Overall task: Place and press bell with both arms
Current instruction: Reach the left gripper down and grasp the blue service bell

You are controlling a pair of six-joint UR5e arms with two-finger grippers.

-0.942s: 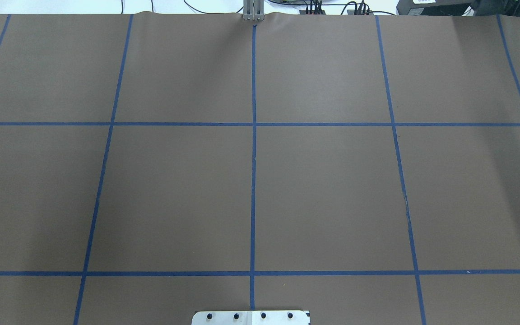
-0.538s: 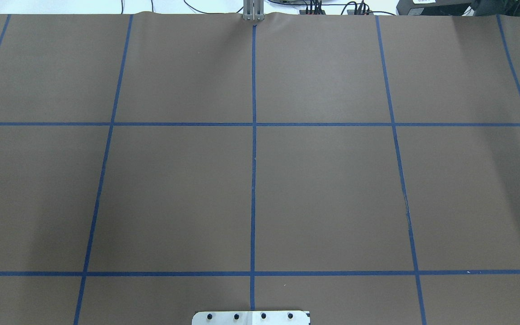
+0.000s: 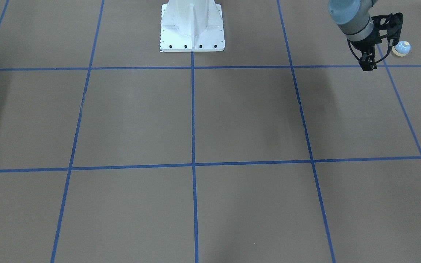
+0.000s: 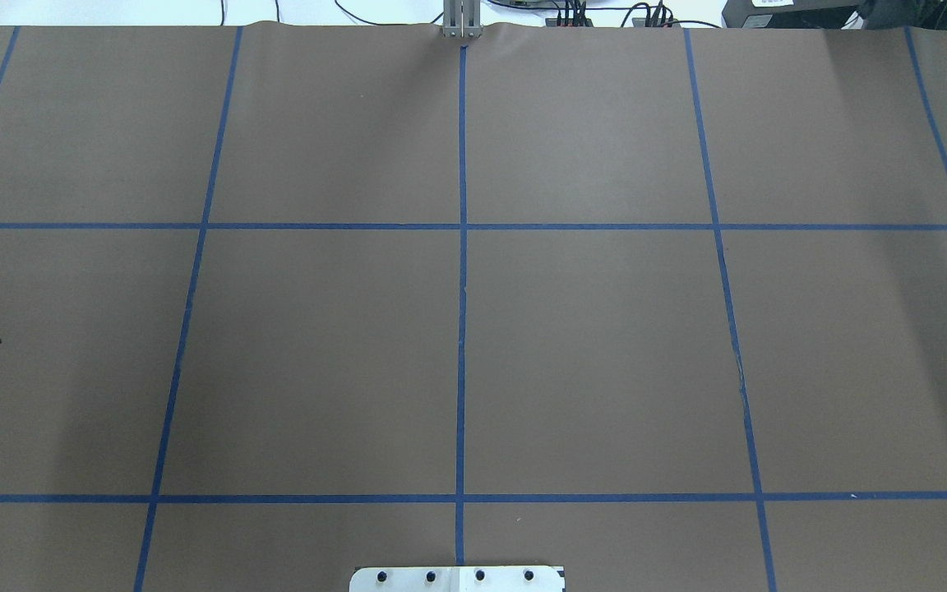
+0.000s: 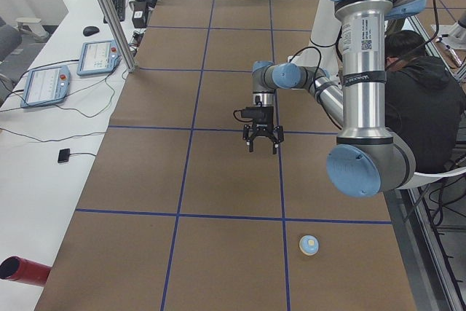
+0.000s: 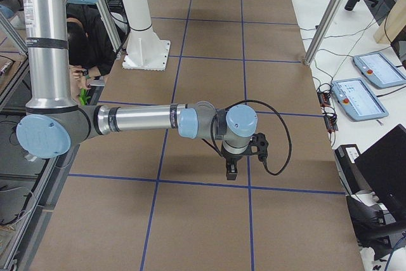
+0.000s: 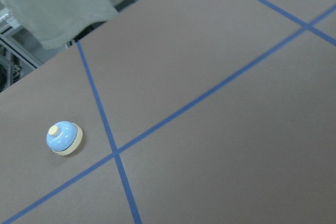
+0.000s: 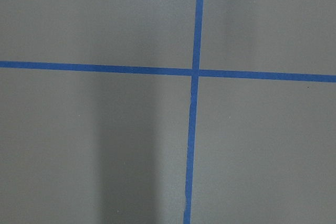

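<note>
The light-blue bell (image 3: 401, 48) with a cream button stands upright on the brown table near its left end. It also shows in the left wrist view (image 7: 63, 138) and in the exterior left view (image 5: 309, 245). My left gripper (image 3: 367, 67) hangs above the table a short way from the bell, apart from it. Its fingers look spread and empty in the exterior left view (image 5: 263, 147). My right gripper (image 6: 231, 171) points down over the table's far right part. It shows only in the exterior right view, so I cannot tell whether it is open.
The white pedestal base (image 3: 192, 27) stands at the robot's side of the table. A red cylinder (image 5: 22, 271) lies off the table's left end. A seated person in black (image 5: 419, 107) is behind the robot. Blue tape lines (image 4: 461, 271) grid the table.
In the overhead view my left arm's wrist and cable have come in at the left edge and moved down toward the robot's side. Nothing else has moved.
</note>
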